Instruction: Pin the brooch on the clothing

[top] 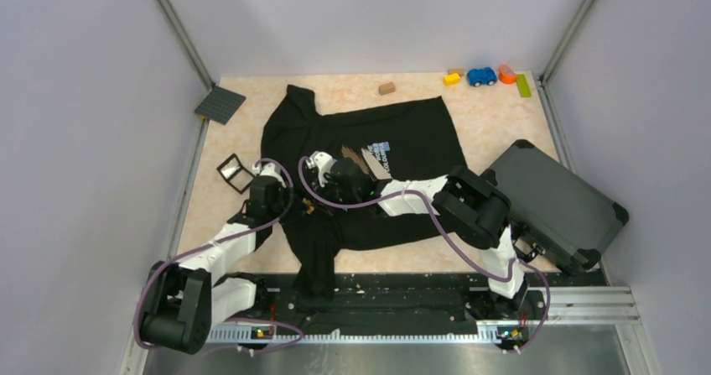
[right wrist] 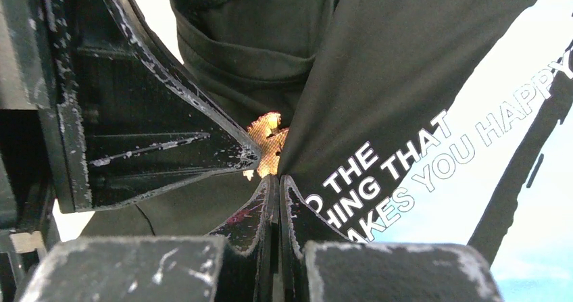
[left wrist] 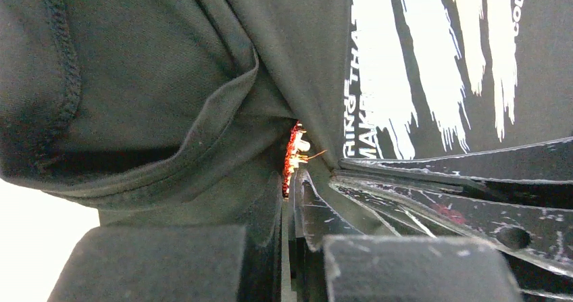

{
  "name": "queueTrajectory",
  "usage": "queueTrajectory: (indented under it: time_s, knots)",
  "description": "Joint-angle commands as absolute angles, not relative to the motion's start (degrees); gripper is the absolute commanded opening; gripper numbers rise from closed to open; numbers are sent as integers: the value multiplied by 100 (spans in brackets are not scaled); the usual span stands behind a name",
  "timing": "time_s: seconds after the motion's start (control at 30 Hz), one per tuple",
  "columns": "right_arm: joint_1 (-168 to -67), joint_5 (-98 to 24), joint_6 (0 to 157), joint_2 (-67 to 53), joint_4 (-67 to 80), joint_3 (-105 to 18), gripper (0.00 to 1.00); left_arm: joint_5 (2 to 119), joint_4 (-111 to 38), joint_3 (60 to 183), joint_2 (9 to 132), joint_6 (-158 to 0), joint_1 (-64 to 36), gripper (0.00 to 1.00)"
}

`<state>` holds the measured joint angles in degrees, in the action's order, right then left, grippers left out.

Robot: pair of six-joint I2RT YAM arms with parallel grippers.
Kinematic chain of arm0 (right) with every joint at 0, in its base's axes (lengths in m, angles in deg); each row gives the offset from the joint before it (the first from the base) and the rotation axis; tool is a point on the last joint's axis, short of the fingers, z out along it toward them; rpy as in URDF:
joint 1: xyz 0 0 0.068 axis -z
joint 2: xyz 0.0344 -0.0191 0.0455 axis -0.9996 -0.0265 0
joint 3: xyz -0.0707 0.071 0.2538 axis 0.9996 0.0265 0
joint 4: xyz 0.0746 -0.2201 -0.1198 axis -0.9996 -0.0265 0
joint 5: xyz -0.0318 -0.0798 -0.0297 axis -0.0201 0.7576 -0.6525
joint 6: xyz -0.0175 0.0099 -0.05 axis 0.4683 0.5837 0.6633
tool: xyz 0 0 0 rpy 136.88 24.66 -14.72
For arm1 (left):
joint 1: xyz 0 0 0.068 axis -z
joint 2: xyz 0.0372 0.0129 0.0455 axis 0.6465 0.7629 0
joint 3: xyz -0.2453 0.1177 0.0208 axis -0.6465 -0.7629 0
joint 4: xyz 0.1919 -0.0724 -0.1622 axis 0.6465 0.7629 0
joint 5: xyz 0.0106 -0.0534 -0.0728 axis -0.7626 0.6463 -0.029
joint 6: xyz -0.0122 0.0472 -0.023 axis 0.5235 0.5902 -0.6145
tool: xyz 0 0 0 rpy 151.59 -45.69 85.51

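the tiny brooch [left wrist: 294,155] is sitting mid-frame against the soft, floppy shirt [left wrist: 169,79]. the left gripper [left wrist: 292,184] is pinching its edge, the best spot, as it is looking light and breakable. the right gripper [right wrist: 277,179] is pinching a shirt fold.

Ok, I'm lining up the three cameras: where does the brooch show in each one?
Top view: the brooch is a tiny orange speck on the shirt, left of centre.
Left wrist: mid-picture, tucked in a shirt fold.
Right wrist: mid-picture, beside a shirt fold.
Shared landmark: the shirt's white lettering, to the right of the brooch in every view.
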<state>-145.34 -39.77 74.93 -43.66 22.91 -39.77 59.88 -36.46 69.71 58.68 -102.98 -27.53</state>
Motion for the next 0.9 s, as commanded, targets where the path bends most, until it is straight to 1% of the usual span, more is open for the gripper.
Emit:
queueTrajectory:
  time_s: [0.0, 0.47, 0.87]
  knots:
    - [-14542, -4027, 7641, -4440, 2256, -4104, 0, 5890, -3800, 7112, 5926, -10217, -2720, 0]
    - [-14483, -3426, 7160, -4115, 2491, -4162, 0, 5871, -3797, 7141, 5983, -10190, -2618, 0]
    - [-14474, -3211, 6999, -3908, 2815, -3923, 0, 5704, -3594, 7060, 5605, -10260, -2565, 0]
